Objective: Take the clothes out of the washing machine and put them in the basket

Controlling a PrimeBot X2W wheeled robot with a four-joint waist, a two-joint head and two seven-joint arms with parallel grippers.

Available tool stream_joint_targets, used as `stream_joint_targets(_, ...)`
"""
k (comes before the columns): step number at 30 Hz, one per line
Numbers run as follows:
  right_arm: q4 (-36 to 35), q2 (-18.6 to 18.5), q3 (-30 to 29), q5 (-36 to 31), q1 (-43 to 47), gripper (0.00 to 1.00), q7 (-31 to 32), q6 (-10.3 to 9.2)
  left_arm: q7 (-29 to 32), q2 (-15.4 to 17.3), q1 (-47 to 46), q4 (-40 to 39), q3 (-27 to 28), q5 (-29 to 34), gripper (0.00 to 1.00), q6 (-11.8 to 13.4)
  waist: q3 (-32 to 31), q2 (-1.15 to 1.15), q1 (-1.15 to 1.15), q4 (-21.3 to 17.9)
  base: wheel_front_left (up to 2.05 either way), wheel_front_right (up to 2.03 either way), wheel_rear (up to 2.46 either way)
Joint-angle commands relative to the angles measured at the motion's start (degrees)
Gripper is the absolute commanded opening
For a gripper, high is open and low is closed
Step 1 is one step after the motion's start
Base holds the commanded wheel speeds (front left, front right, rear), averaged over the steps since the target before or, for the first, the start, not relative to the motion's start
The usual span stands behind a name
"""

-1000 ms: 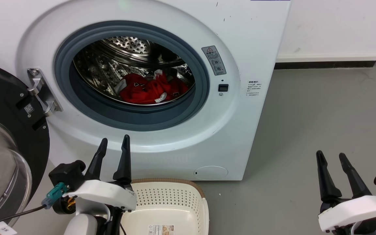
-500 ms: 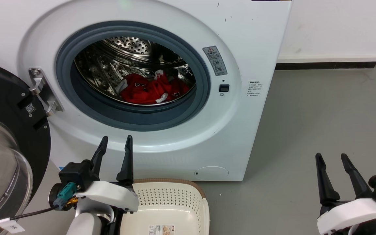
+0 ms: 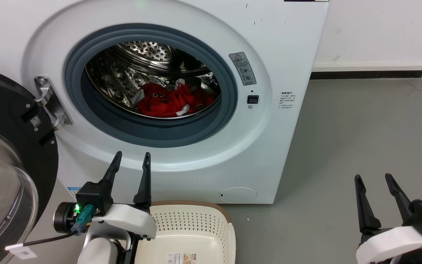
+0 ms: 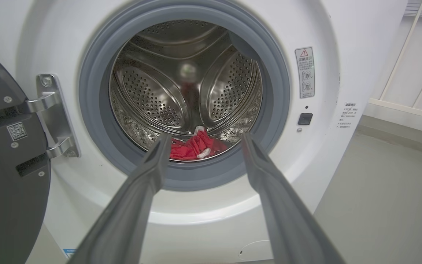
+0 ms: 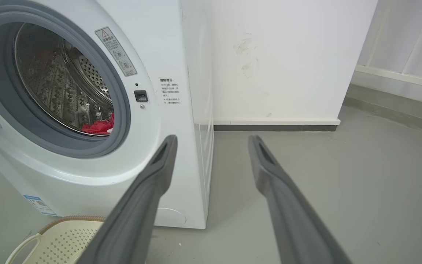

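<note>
The white washing machine (image 3: 277, 47) stands ahead with its porthole open. Red clothes (image 3: 170, 102) lie crumpled at the bottom of the steel drum, also seen as the clothes (image 4: 192, 148) and the clothes (image 5: 99, 126). The cream basket (image 3: 192, 227) sits on the floor below the porthole, its corner showing as the basket (image 5: 60, 238). My left gripper (image 3: 131, 157) is open in front of the machine's lower front, pointing toward the porthole; the same gripper (image 4: 203, 137) holds nothing. My right gripper (image 3: 374, 179) is open over the floor to the right, empty, as the right gripper (image 5: 211, 139) confirms.
The black-rimmed glass door (image 3: 6, 172) is swung open at the left on its metal hinge (image 3: 50, 102). Grey floor (image 3: 361, 128) stretches right of the machine to a white wall (image 3: 372, 33) with a dark baseboard.
My left gripper has turned slightly, its wrist rolling so the fingers look a little wider apart. My right gripper has stayed nearly in place. The clothes lie unchanged.
</note>
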Motion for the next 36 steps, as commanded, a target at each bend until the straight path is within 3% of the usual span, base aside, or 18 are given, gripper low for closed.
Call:
stream_joint_targets(1, -0.56, 0.07, -0.02, -1.28, 0.46, 1.0, -0.21, -0.01, -0.51, 0.24, -0.71, 0.14, -0.13, 1.18, 1.0, 0.3, -0.02, 0.0, 0.0, 0.03, 0.0, 0.0, 0.0)
stream_joint_targets(19, -1.4, 0.1, -0.35, -8.36, 1.3, 1.0, -0.73, -0.03, -2.38, 0.43, -0.76, 1.9, -0.13, 7.75, 1.0, 1.19, -0.19, 0.0, 0.0, 0.24, 0.0, 0.0, 0.0)
stream_joint_targets(36, -0.05, 0.1, -0.6, -7.23, 0.61, 1.0, -0.95, -0.03, -2.34, 0.32, -1.31, 3.42, 0.66, 6.97, 1.0, 1.45, -0.08, 0.0, 0.0, 0.41, 0.0, 0.0, 0.0)
